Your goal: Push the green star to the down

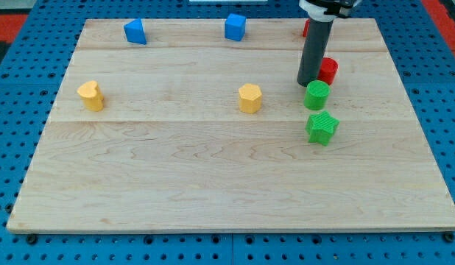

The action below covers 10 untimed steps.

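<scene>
**Tip parked just above the green pair**

Camera view: rod comes down from the view's top right, and my tip [310, 83] sits on the wooden board [213, 184], touching or almost touching the top edge of the green cylinder [316, 95]. It's a bare rod w/ no jaws, so nothing is clamped; it only rests against things. Red cylinder [328, 71] is just to the tip's right, partly behind the rod. Green star [322, 127] lies right below the green cylinder, nearly touching it, so the cylinder is btwn my tip and the star. Another red block [306, 28] peeks out behind the rod near the top edge; shape can't tell. Yellow hexagonal block [250, 98] sits mid-board, well left of the greens. Yellow block [90, 95] is far left. Blue blocks: one top left [135, 32], one top centre [235, 26].
</scene>
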Tool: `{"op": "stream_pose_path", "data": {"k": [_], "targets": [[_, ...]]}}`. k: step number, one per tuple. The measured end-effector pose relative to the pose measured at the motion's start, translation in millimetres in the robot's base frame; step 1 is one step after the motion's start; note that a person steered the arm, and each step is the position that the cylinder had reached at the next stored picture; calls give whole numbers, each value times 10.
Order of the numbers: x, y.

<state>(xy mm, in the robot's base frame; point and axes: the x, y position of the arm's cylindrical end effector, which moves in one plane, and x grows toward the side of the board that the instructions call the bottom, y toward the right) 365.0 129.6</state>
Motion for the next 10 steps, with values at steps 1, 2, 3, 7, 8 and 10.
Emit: {"op": "stream_pose_path", "data": {"k": [1, 2, 3, 7, 8, 10], "targets": [[54, -366], [240, -176], [334, 177], [810, 101], [1074, 84], [1083, 129]]}}
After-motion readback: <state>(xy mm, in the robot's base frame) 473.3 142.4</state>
